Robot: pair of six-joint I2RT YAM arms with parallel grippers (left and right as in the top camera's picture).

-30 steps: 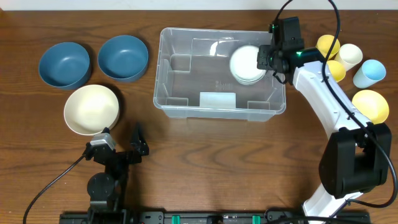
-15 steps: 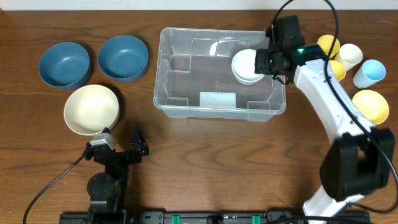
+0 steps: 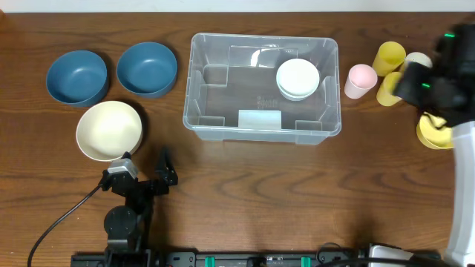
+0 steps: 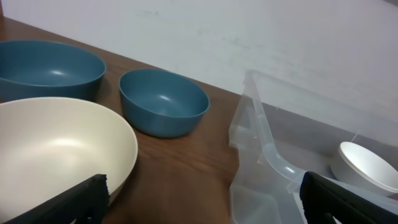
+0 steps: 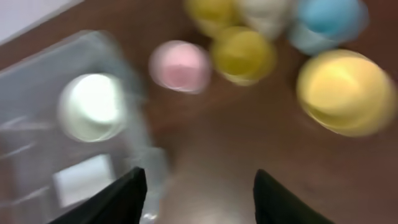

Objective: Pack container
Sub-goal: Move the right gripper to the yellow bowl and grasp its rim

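The container [image 3: 245, 89] sits mid-surface [image 3: 245, 193], with a white bowl [image 3: 297, 78] tucked into its far right corner to leave room. The right end effector [image 5: 199, 193], partly open and empty, hangs near the pink cup [image 5: 180, 65], probably to fetch another piece. The left end effector [image 4: 202, 198] waits wide open beside the cream bowl [image 4: 56, 143].

Right arm [image 3: 462, 148] gone from over container [image 3: 260, 132]. Now at far right side, blurry in overhead view. Right claw [image 5: 199, 173] was at white bowl [image 3: 297, 78]. Now far from it, fingers apart, nothing between them. White bowl left alone inside container, far right part, whole top now showing. Pink cup [image 3: 361, 80] now showing on counter [image 3: 297, 193], just beside container's right wall; arm hid it before. Blue cup [image 5: 326, 18] now hidden under arm in overhead view. Yellow bowl [image 3: 430, 137] now partly covered by arm.
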